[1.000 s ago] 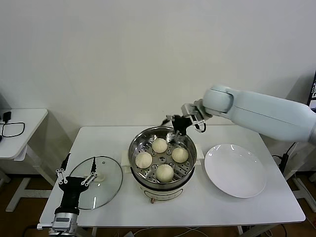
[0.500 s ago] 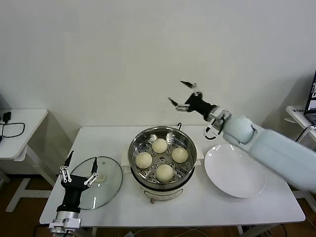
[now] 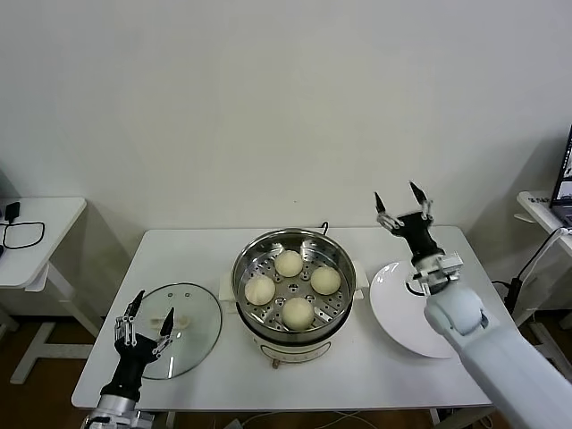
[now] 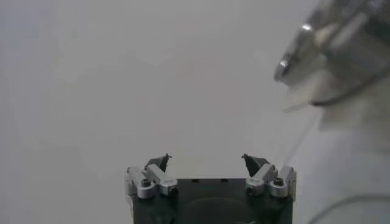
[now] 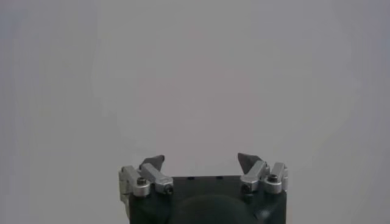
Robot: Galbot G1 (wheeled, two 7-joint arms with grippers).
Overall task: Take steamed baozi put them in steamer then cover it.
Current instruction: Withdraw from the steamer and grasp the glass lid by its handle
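Right now my right claw [image 3: 400, 202] points upward above the far edge of the white plate [image 3: 447, 335], its fingers spread wide with nothing between them; its wrist view shows only bare wall beyond the tips. My left claw [image 3: 150, 316] is held level, well above the near left corner of the tabletop [image 3: 384, 380], also spread and holding nothing, just in front of the cover [image 3: 192, 308], which lies flat on the tabletop beside the steamer [image 3: 246, 259]. The steamer stands in the middle, uncovered, and the four steamed baozi [image 3: 298, 312] sit on its perforated tray, one to each side, apart from one another. The plate lies to the steamer's right.
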